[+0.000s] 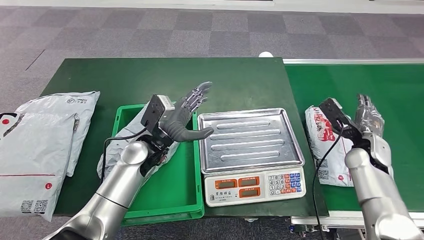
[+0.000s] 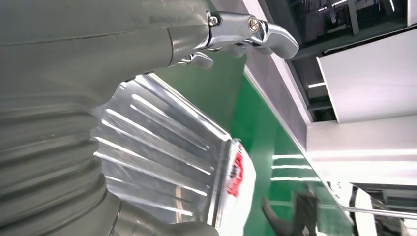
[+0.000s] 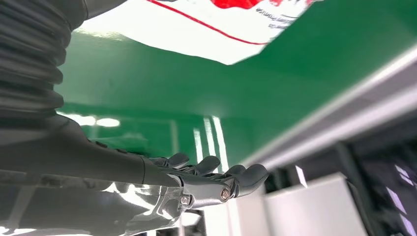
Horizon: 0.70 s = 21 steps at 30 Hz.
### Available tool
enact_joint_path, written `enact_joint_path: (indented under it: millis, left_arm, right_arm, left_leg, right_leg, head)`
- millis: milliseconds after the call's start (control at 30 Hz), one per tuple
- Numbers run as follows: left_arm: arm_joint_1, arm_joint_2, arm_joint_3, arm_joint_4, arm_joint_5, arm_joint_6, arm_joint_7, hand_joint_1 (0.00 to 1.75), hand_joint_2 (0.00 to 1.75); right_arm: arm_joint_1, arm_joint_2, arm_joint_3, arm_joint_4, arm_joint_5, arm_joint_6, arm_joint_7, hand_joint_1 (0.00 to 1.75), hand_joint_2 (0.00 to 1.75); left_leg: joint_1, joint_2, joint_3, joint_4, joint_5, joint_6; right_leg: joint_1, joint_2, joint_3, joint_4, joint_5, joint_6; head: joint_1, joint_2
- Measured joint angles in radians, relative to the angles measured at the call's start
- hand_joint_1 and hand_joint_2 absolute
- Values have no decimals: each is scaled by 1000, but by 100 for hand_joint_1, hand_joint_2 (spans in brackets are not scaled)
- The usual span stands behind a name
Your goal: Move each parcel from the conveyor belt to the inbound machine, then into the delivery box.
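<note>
A white parcel with red print (image 1: 326, 145) lies on the green belt (image 1: 390, 100), just beside the right edge of the scale (image 1: 250, 150), which serves as the inbound machine. The right hand (image 1: 367, 117) stands on the far side of that parcel from the scale, fingers (image 3: 216, 172) straight and close together, holding nothing. Its flat, edge-on pose looks suited to sliding under or pushing the parcel sideways (a judgement, not a seen contact); whether it touches the parcel cannot be told.

The left hand (image 1: 187, 117) hangs above the gap between the green box (image 1: 192, 200) and the scale's steel tray (image 1: 250, 137), fingers spread and thumb pointing at the tray, holding nothing. It seems placed to receive or steady a parcel arriving on the tray. Beneath the left forearm a grey parcel (image 1: 112, 152) already rests inside the box, so part of the task looks done.

The tray is bare, with a low raised rim that the next parcel must clear. The belt beyond the right hand gives open room to swing. On the worktop (image 1: 125, 75), two more grey bags (image 1: 45, 145) lie left of the box, well apart from both hands.
</note>
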Motion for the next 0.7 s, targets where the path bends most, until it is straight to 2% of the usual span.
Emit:
enact_joint_path:
  millis: [133, 267, 333, 500, 700]
  left_arm:
    - [-18, -26, -9, 42, 8, 9, 0, 0, 175]
    - [-27, -36, -10, 66, 10, 13, -1, 0, 175]
    - [-30, -40, -11, 75, 14, 18, -2, 0, 175]
    - [-47, -51, -37, 96, 21, 59, -4, 0, 175]
    - [-63, -55, -74, 104, 26, 76, 6, 0, 175]
  right_arm:
    - [-95, 5, 27, 164, 11, 2, 13, 0, 175]
    - [-138, 7, 41, 255, 11, 2, 14, 0, 175]
    - [-158, 8, 43, 293, 10, 30, 34, 0, 175]
    - [-219, -8, 44, 408, -13, 246, 136, 0, 175]
    - [-237, -62, 44, 487, -4, 466, 158, 0, 175]
  left_leg:
    - [0, -1, -1, 0, 1, 0]
    - [0, -1, -1, 0, 1, 0]
    - [0, -1, -1, 0, 1, 0]
    - [-1, -2, -1, 0, 1, 1]
    - [-1, -3, -2, 1, 1, 1]
  right_leg:
    - [0, -1, 0, 0, 0, 0]
    - [0, -1, -1, 0, 0, 0]
    - [0, -1, -1, 0, 0, 0]
    - [0, -2, -1, 0, 0, 0]
    - [-1, -2, -1, 0, 0, 0]
  head:
    - [0, 0]
    - [0, 0]
    - [0, 0]
    - [0, 0]
    - [0, 0]
